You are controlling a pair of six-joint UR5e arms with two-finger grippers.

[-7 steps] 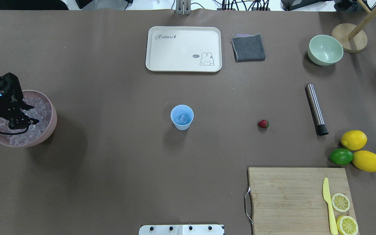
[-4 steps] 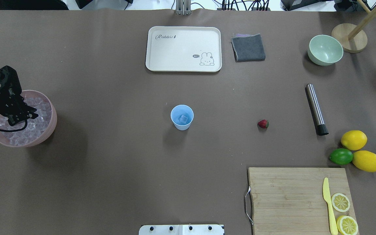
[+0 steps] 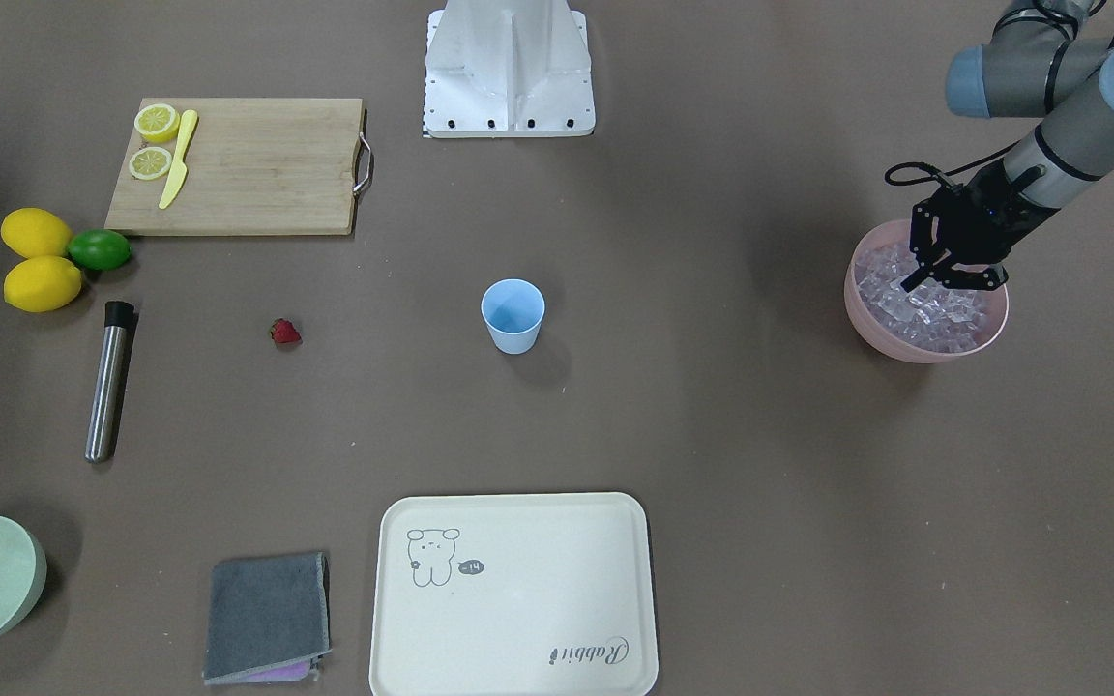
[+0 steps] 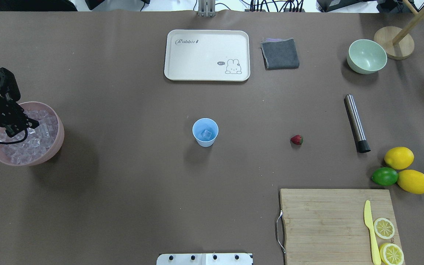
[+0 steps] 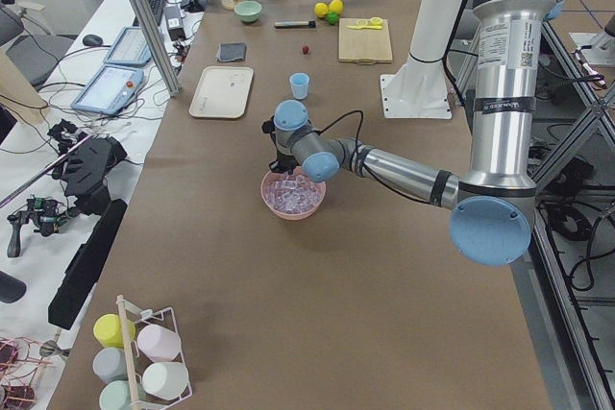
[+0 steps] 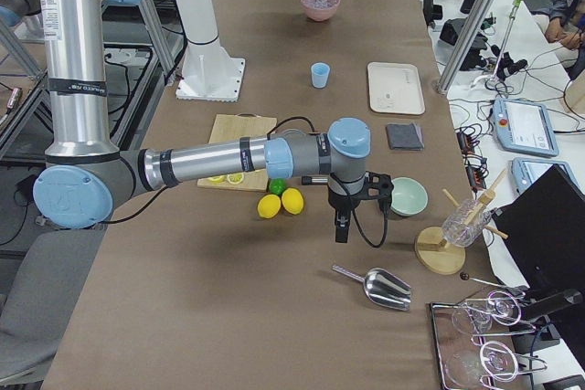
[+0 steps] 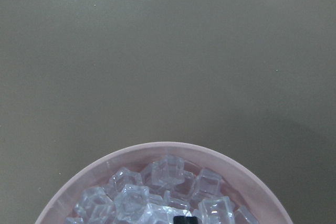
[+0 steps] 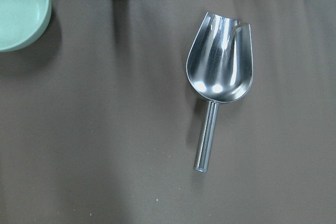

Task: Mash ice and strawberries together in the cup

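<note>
While the left gripper (image 4: 23, 127) hangs just above the ice (image 4: 35, 145) heaped in the pink bowl (image 4: 60, 136) at the table's (image 4: 123, 184) left edge (whether it grips a cube, I cannot tell), the cup (image 4: 205, 132) stands upright mid-table, mouth up, one cube inside, open table all round. The strawberry (image 4: 296, 140) lies well to its right. The right gripper (image 6: 340, 233) is wide open and empty.

Brown-covered surface (image 4: 123, 191), long. Middle: light-blue cup (image 4: 205, 143), upright, on its own. Small red strawberry (image 4: 296, 139) toward the robot's right, well apart from it. Far side: cream tray (image 4: 197, 62), folded grey cloth (image 4: 280, 53) near it, pale green bowl (image 4: 366, 56), round wooden stand base (image 4: 394, 42). Right end: steel cylinder (image 4: 356, 122), two lemons (image 4: 399, 157) touching a lime (image 4: 384, 176), cutting board (image 4: 326, 221), metal scoop (image 8: 220, 72). Left end: pink bowl (image 4: 55, 143).
</note>
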